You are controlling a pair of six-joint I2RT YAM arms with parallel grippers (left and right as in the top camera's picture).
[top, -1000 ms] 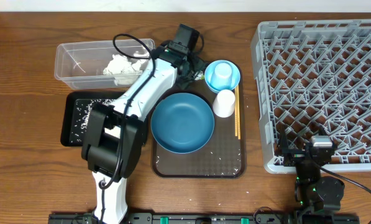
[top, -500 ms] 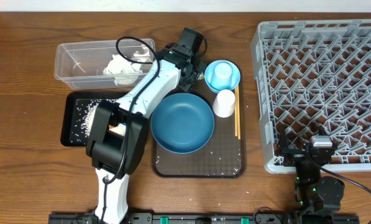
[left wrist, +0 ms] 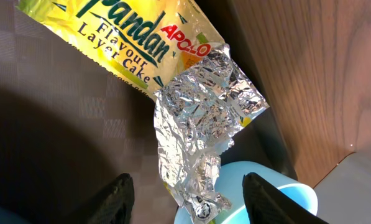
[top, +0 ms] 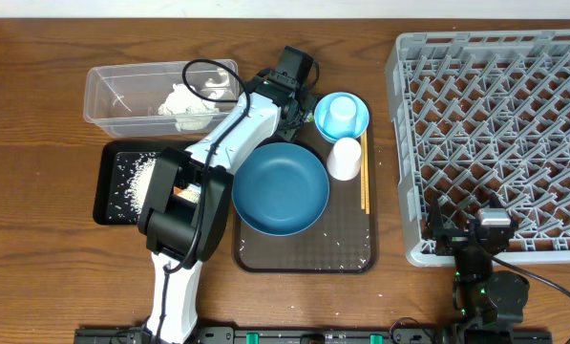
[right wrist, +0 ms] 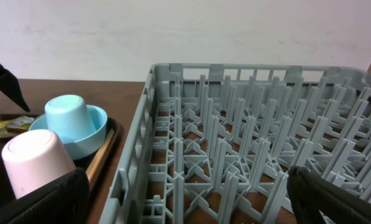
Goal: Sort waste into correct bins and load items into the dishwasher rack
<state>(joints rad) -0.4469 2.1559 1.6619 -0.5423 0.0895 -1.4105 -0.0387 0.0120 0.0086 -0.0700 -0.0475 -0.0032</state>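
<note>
My left gripper [left wrist: 188,199] is open just over a yellow-green printed wrapper [left wrist: 141,43] with a torn foil end, lying on the brown tray beside the small light-blue bowl [left wrist: 278,199]. In the overhead view the left gripper [top: 289,100] sits at the tray's back edge. The large blue bowl [top: 280,188], the light-blue bowl with an upturned cup [top: 342,116], the white cup [top: 344,158] and chopsticks [top: 365,177] stand on the tray. My right gripper [top: 475,234] is open at the grey rack's [top: 495,124] front edge. The clear tub [top: 122,96] holds tissue [top: 191,101]. The black tray [top: 113,182] holds rice [top: 137,177].
The brown serving tray [top: 304,250] lies mid-table with a few rice grains on it. The left arm stretches from the front edge over the black tray. A wall runs along the back of the table.
The left arm's elbow has shifted a little right and the gripper has edged slightly towards the tray's back corner. The right arm has not moved.
</note>
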